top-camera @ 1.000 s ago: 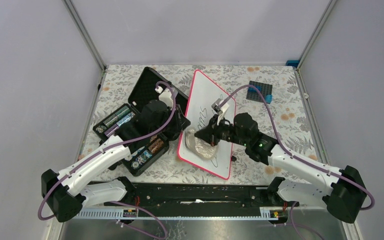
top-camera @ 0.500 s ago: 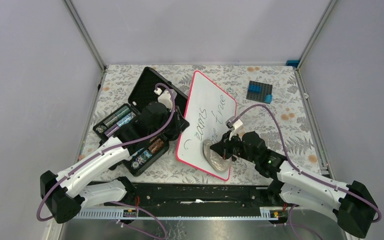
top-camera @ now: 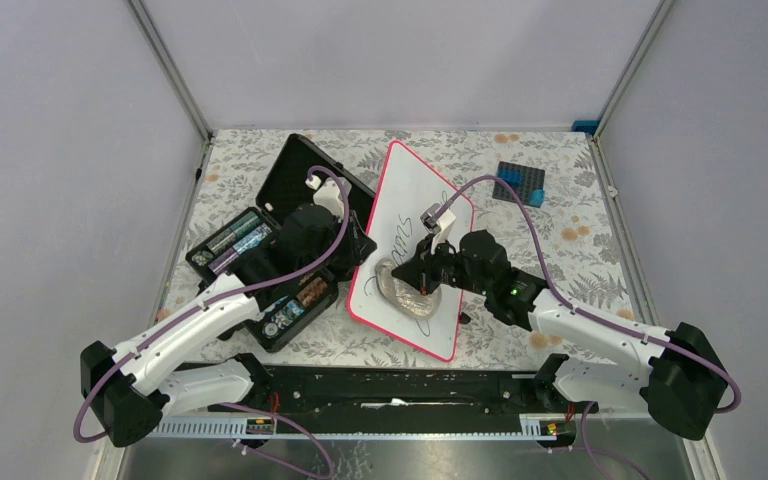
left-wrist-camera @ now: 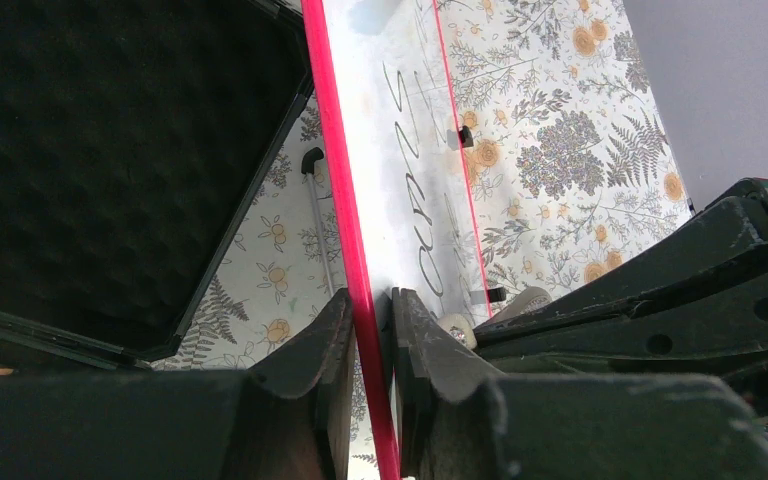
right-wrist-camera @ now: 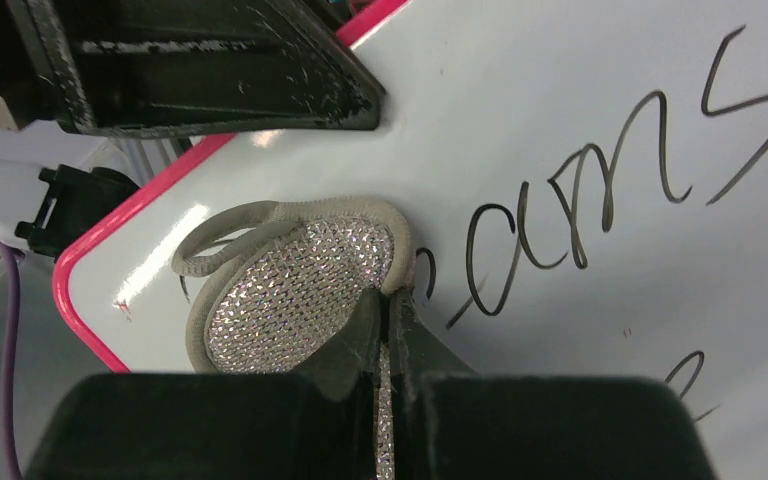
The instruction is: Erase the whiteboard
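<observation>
The whiteboard [top-camera: 409,190], white with a red-pink rim, lies tilted on the table and carries black handwriting [right-wrist-camera: 580,200]. My left gripper [top-camera: 361,252] is shut on its left rim; in the left wrist view the red rim [left-wrist-camera: 340,180] runs straight between the jaws of that gripper [left-wrist-camera: 370,312]. My right gripper [top-camera: 423,283] is shut on a sparkly grey cloth pad [top-camera: 400,297] and presses it flat on the board's lower left part. In the right wrist view the pad [right-wrist-camera: 290,290] lies just left of the letters, with the right gripper [right-wrist-camera: 392,308] pinching its edge.
An open black foam-lined case [top-camera: 295,185] holding assorted colourful items lies left of the board. A blue and black block [top-camera: 520,182] sits at the back right. Enclosure posts and grey walls stand on three sides.
My right gripper swept the pad down toward the board's near edge, then back up and left to the lower left area. The left gripper has kept its hold on the rim.
</observation>
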You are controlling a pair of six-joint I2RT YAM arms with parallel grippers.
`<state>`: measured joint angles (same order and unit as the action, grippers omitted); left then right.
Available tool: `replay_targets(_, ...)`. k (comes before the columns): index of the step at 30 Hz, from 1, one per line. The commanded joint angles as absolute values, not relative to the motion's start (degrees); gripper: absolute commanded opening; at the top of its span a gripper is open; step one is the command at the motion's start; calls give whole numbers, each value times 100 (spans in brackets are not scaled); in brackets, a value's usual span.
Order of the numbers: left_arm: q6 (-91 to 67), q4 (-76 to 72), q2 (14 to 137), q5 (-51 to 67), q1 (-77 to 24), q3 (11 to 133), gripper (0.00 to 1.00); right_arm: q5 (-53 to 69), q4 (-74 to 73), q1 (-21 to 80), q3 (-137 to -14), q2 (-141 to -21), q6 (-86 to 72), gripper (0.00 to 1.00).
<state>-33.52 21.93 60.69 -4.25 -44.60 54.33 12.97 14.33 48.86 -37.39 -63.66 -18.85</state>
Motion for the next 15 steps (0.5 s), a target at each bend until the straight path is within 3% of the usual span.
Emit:
replay_targets(1, -3281, 1832, 6008, 19, -4657, 5450, 0, 1339, 2131, 5010, -3791, -6508, -1780, 0)
replay_targets(15, -3140, 2004, 5848, -247, -4654, 5410, 0, -459, 821, 4992, -2075, -5275, -1927, 0)
